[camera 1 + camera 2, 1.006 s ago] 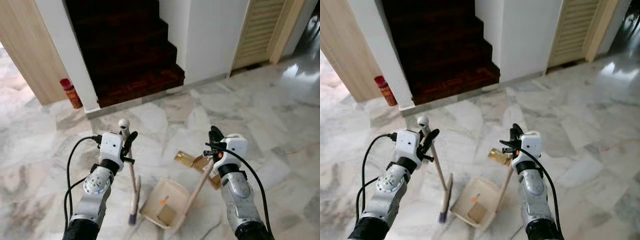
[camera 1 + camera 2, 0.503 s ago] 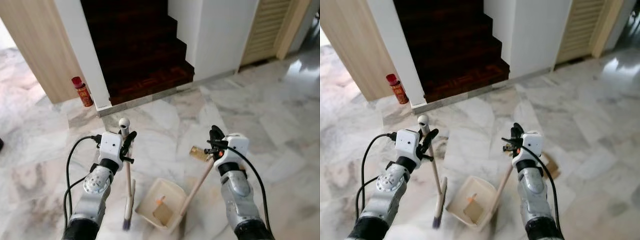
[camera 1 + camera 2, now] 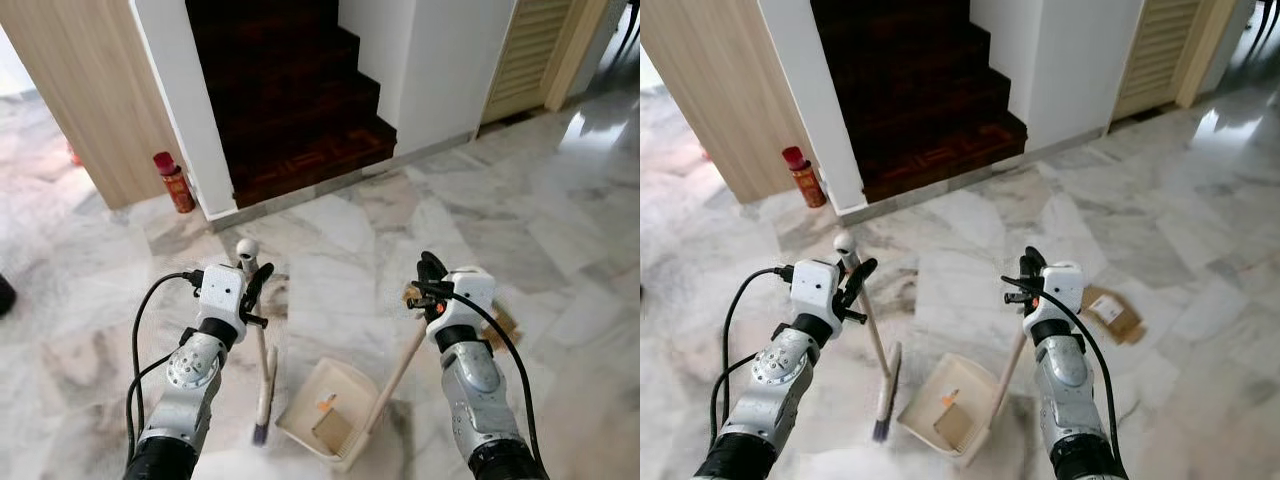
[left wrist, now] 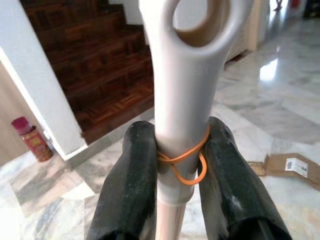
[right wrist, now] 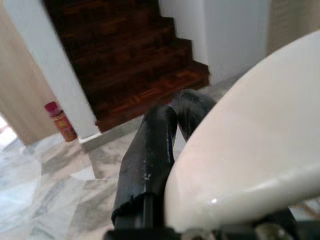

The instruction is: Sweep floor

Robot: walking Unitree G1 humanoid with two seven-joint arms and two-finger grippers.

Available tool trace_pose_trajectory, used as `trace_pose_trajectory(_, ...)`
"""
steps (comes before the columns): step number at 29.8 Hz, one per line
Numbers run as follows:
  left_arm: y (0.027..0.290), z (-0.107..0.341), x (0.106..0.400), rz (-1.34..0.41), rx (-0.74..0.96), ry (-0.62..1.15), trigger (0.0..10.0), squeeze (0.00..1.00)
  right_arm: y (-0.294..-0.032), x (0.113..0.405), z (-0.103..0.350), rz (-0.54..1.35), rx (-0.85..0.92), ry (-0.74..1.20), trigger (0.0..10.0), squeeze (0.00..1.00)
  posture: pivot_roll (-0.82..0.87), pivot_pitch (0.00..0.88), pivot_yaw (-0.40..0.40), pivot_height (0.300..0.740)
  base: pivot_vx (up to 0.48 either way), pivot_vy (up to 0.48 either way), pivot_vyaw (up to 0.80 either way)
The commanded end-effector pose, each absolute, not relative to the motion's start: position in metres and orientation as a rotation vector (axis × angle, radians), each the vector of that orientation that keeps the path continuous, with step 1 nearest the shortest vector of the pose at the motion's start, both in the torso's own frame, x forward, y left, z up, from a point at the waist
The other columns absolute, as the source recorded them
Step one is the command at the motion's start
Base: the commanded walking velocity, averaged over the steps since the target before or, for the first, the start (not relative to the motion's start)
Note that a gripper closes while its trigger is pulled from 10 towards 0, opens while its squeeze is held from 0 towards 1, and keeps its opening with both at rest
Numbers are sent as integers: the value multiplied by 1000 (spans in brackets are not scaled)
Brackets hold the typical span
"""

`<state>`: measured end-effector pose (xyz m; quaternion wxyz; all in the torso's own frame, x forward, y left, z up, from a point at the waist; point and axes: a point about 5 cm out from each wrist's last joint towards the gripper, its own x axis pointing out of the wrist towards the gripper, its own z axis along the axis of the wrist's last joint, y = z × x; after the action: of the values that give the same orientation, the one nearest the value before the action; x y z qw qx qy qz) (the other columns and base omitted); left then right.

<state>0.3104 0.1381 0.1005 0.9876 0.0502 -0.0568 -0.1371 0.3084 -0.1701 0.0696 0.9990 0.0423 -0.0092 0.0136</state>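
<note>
My left gripper point(image 3: 255, 285) is shut on the beige broom handle point(image 4: 185, 100), just below its looped top, where an orange rubber band wraps it. The broom head point(image 3: 264, 400) rests on the marble floor between my arms. My right gripper point(image 3: 430, 282) is shut on the top of the dustpan handle point(image 3: 400, 365), whose pale end bulks large in the right wrist view point(image 5: 250, 165). The cream dustpan point(image 3: 352, 385) sits on the floor to the right of the broom head. It holds a brown scrap point(image 3: 328, 428) and a small orange bit. A flat cardboard piece point(image 3: 1112, 312) lies right of my right arm.
Dark wooden stairs point(image 3: 290, 100) rise straight ahead between white walls. A red can point(image 3: 175, 182) stands by the left white pillar, beside a wooden panel point(image 3: 80, 90). A louvred door point(image 3: 525, 60) is at the far right. A dark object point(image 3: 4, 295) sits at the left edge.
The whole view has shifted as I move: stairs and red can sit further right in the picture. The cardboard now lies right of my right arm. Both grippers keep their hold.
</note>
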Motion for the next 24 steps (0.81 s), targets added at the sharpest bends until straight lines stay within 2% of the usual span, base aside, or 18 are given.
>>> trace_pose_trajectory(1, 142, 112, 314, -269, 115, -164, 10000, 0, -165, 315, 84, 47, 80, -76, 10000, 0, 62, 0, 58, 740, 0, 446, 0)
trace_pose_trajectory(24, 143, 111, 313, -274, 129, -159, 10000, 0, -163, 316, 84, 60, 69, -78, 10000, 0, 65, 0, 59, 740, 0, 447, 0)
